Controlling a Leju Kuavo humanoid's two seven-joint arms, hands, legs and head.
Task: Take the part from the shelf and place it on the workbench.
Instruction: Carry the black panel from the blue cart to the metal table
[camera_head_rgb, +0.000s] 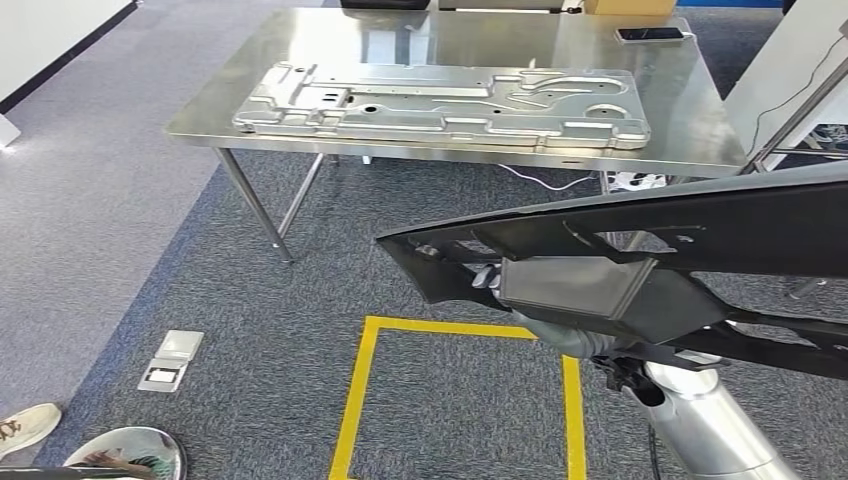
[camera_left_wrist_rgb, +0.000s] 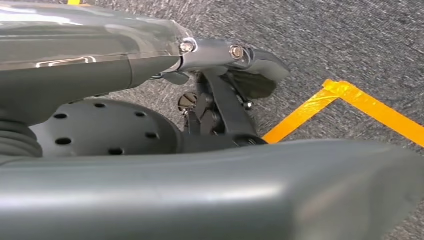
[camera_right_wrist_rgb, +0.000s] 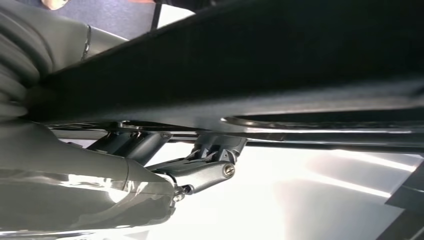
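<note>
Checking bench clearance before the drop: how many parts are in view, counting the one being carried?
2. A silver stamped panel lies flat on the steel workbench; a black part is carried by the right hand, short of the bench.

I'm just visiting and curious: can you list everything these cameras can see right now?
Workbench: one, shiny steel, ahead across the carpet.
Metal panel: one, silver, flat on the workbench.
Phone: one, dark, at the workbench's far right corner.
Floor tape: one square outline, yellow, on the carpet before the workbench.
Floor socket: one, grey, on the carpet at the left.
Shoe: one, white, a person's, lower left.
Black part: one, long, carried in the air on the right.
Right hand: one, grey, gripping the black part.
Left hand: one, grey, hanging above the carpet.
</note>
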